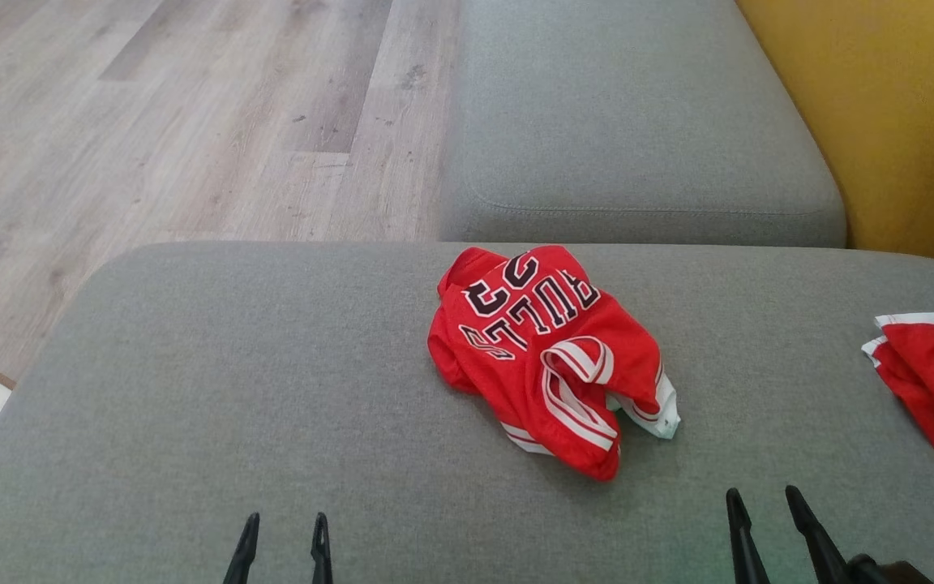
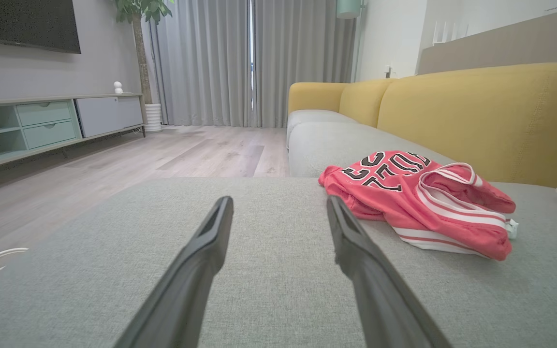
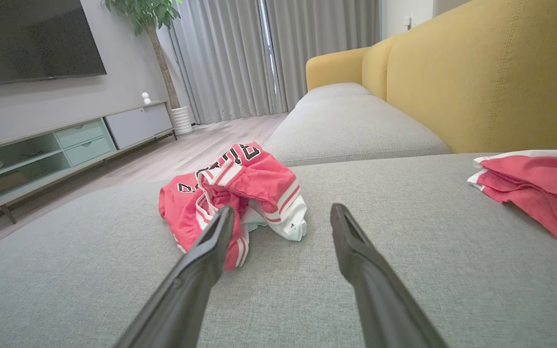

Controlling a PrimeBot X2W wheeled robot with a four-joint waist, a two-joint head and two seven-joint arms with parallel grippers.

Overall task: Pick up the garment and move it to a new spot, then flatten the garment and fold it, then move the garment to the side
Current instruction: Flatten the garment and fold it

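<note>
A red jersey garment (image 1: 544, 357) with white stripes and black lettering lies crumpled in the middle of the grey cushion (image 1: 232, 405). In the left wrist view the garment (image 2: 418, 203) sits ahead and to the right; in the right wrist view the garment (image 3: 232, 193) lies ahead and to the left. My left gripper (image 1: 286, 523) stands open at the lower left, well short of the garment, with nothing between its fingers. My right gripper (image 1: 763, 496) is open at the lower right, a little nearer than the garment's front edge and empty.
A second red and white cloth (image 1: 933, 377) lies folded at the cushion's right edge. Beyond is another grey seat cushion (image 1: 637, 122) and the yellow sofa back (image 1: 905, 113). Wooden floor (image 1: 151, 122) lies to the left, with a TV cabinet (image 2: 51, 125) across the room.
</note>
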